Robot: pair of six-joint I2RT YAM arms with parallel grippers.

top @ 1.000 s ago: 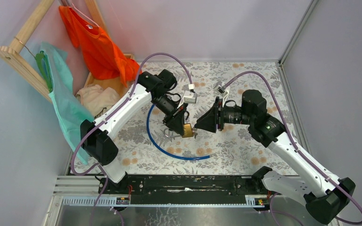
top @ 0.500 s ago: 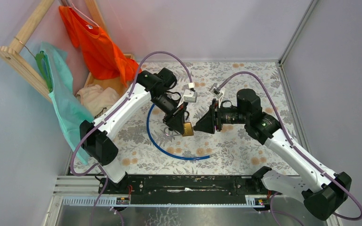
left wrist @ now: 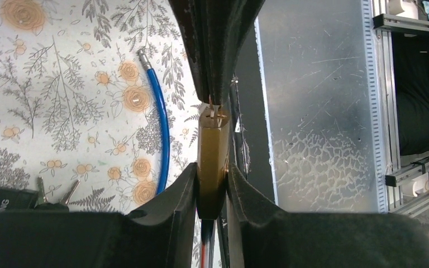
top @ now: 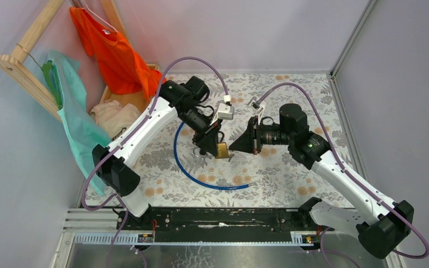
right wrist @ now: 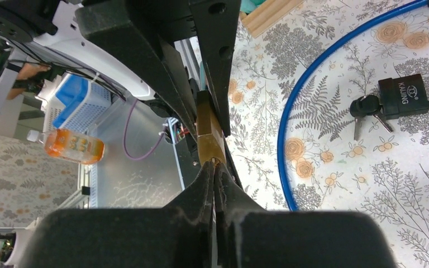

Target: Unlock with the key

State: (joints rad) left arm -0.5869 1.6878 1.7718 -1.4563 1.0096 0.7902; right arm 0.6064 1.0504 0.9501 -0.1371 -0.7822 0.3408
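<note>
A brass padlock (top: 222, 151) hangs above the floral mat, and my left gripper (top: 215, 145) is shut on its body (left wrist: 212, 145). My right gripper (top: 232, 148) is shut, its pinched tips (right wrist: 215, 167) pressed against the padlock's keyhole end (right wrist: 208, 134). A small silvery piece (left wrist: 215, 111) shows right at that end; I cannot tell whether the tips pinch it. Two keys (right wrist: 364, 105), black-headed with short silver blades, lie on the mat beside a black padlock (right wrist: 405, 95), apart from both grippers.
A blue cable (top: 201, 180) curves on the mat under the grippers. A wooden rack (top: 28, 56) with an orange garment (top: 117, 56) and a teal one (top: 78, 123) stands at the back left, next to a wooden box of cloth (top: 114, 114). Walls close in at the left, back and right.
The right gripper closed its fingers. The left arm shifted slightly, still holding the padlock.
</note>
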